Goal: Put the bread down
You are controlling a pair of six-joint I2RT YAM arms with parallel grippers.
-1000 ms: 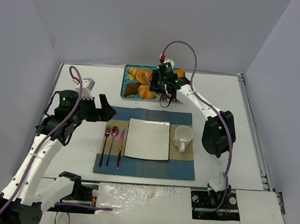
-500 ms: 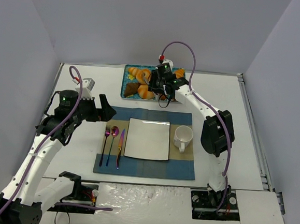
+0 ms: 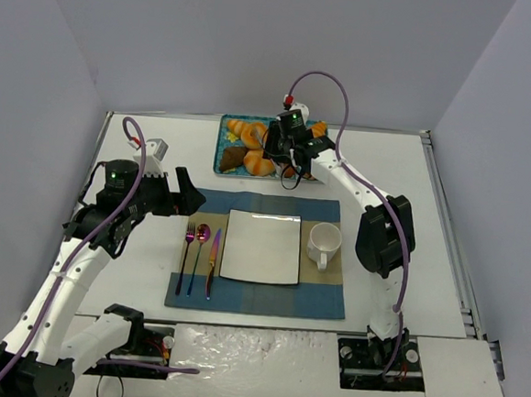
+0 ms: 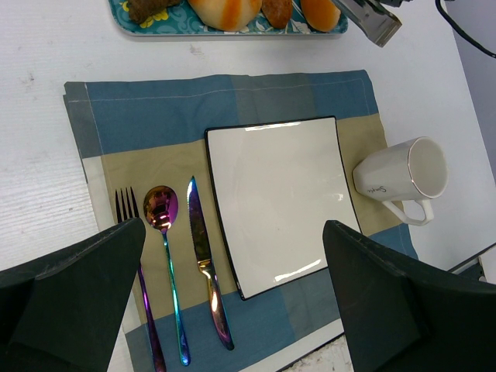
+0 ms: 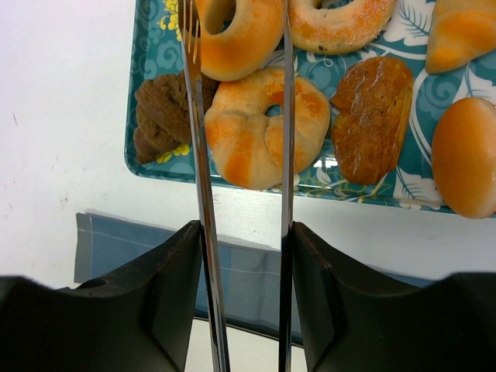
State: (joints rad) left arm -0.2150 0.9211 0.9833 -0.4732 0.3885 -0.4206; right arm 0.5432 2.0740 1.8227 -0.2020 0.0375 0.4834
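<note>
Right wrist view: my right gripper (image 5: 244,232) pinches a pair of tongs (image 5: 199,155), and the 2 blades stand apart over a ring-shaped bread (image 5: 256,143); I cannot tell whether they touch it. That bread lies at the near edge of the teal tray (image 5: 151,70), at the far side of the table, with a brown pastry (image 5: 372,116) just right of it. My left gripper (image 4: 232,225) hangs spread wide above the placemat (image 4: 155,108), where a white square plate (image 4: 279,201) sits between cutlery (image 4: 160,209) on its left and a mug (image 4: 403,174) on its right.

Bright, even overhead light; soft shadows; glare on the plate (image 4: 280,203); sharp focus
</note>
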